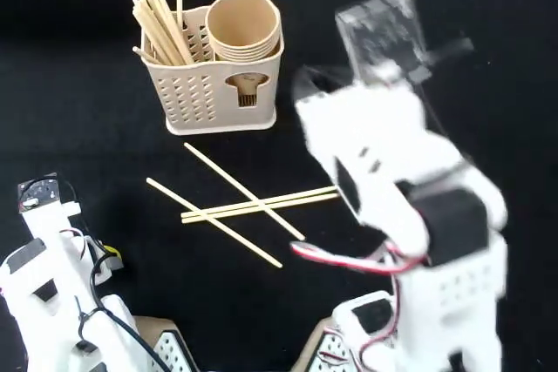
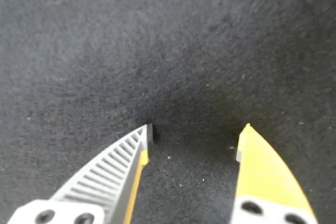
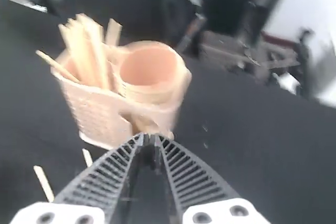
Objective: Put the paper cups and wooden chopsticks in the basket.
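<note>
The black table (image 1: 78, 111) carries everything. The right arm (image 1: 392, 172) stands tall beside the basket (image 1: 205, 98). Its claw (image 3: 152, 148) is closed on nothing, tips together, and points toward the basket's front wall. I judge the main risk lies here: the basket looks light, so a low or hurried pass of this arm could push or tip it and spill what it holds. The left arm (image 1: 52, 285) sits at the near corner, well apart from the work. Its claw (image 2: 197, 128) is spread open over bare cloth.

The basket has two compartments. One holds a nested stack of paper cups (image 1: 244, 23), the other a leaning bundle of wooden chopsticks (image 1: 161, 28), some angled out over the rim. A new stick could catch on that bundle, or a claw could knock it.

Four loose chopsticks (image 1: 261, 204) lie flat on the table just in front of the basket. Two form a close pair, and two cross them. Being thin, flat and overlapped, they may slip from a grip, or one may drag its neighbours along.
</note>
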